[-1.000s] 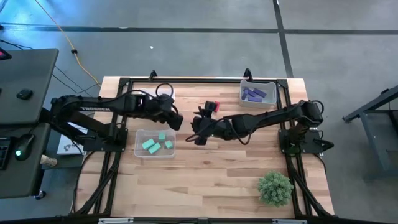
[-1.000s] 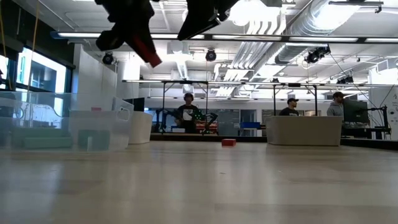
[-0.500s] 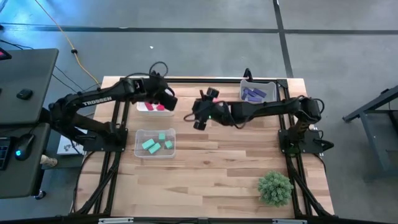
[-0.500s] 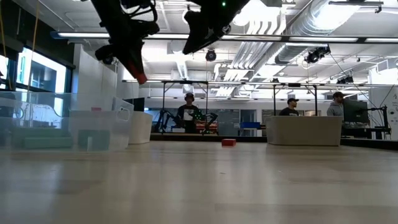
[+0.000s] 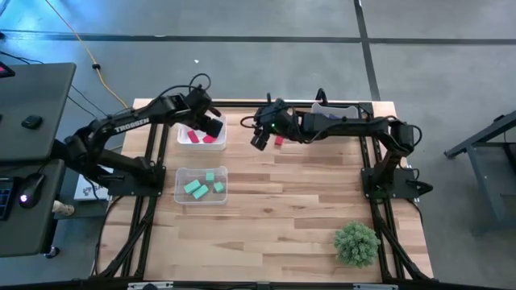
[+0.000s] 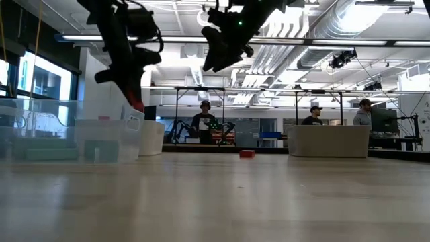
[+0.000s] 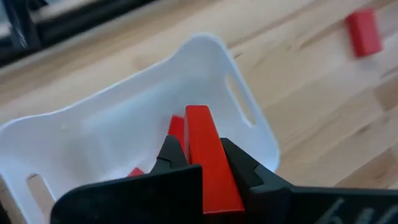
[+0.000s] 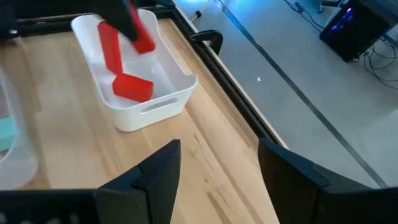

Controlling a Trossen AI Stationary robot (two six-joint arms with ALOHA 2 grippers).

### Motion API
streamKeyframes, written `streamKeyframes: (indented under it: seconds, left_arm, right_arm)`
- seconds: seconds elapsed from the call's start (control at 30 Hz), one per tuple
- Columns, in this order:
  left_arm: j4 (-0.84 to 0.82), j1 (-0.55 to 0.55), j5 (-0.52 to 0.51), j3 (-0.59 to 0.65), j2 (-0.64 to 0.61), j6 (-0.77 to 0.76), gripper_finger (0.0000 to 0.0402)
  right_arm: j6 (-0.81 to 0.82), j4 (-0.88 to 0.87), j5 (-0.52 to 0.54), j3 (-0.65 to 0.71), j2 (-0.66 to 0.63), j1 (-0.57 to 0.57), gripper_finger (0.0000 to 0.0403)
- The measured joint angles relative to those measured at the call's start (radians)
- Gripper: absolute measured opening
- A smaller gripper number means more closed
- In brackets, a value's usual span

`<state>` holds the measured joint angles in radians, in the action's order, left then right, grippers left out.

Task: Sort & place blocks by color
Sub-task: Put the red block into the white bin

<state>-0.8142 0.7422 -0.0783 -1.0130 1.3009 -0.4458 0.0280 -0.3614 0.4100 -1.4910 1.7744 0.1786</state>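
Red bar [image 7: 208, 163] clamped in left claw [image 7: 202, 158] above white bin [image 7: 261, 130]; lone red block [image 5: 278, 140] on table.

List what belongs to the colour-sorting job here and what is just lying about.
Job:
red block held in left gripper
loose red block beneath right gripper
red blocks' bin
teal blocks
purple blocks

Lying about:
plant ball

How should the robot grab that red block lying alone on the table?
Probably from straight above, fingers on the two long sides of the red block: a short bar lying flat, nothing beside it. The open right gripper is nearest.
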Motion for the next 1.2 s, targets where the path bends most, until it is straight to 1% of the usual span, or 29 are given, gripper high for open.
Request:
streamKeyframes:
  seconds: [0.1, 0.27, 0.47, 0.63, 0.77, 0.9, 1.13, 1.2]
  left_arm:
    - [0.017, 0.02, 0.016, 0.026, 0.032, 0.017, 0.0]
    - [0.019, 0.032, 0.019, 0.032, 0.103, 0.048, 0.0]
    - [0.034, 0.032, 0.022, 0.032, 0.185, 0.083, 0.0]
    - [0.039, 0.032, 0.021, 0.032, 0.237, 0.111, 0.0]
    - [0.041, 0.032, 0.02, 0.03, 0.256, 0.129, 0.0002]
    - [0.044, 0.031, 0.013, 0.031, 0.26, 0.152, 0.0014]
    - [0.044, 0.037, 0.011, 0.032, 0.26, 0.194, 0.005]
    - [0.043, 0.038, 0.01, 0.032, 0.258, 0.194, 0.006]
  right_arm:
    - [0.002, 0.0, -0.001, 0.0, 0.0, 0.016, 0.0204]
    - [0.009, 0.0, -0.001, 0.0, 0.0, 0.034, 0.0204]
    - [0.137, -0.003, -0.005, 0.0, 0.0, 0.055, 0.0204]
    - [0.238, -0.028, -0.072, 0.0, 0.0, 0.078, 0.0204]
    - [0.269, -0.049, -0.084, 0.0, 0.0, 0.086, 0.0204]
    - [0.262, -0.048, -0.085, 0.0, 0.0, 0.086, 0.0204]
    - [0.256, -0.048, -0.086, 0.0, 0.0, 0.086, 0.0204]
    - [0.222, -0.048, -0.085, 0.0, 0.0, 0.086, 0.0204]
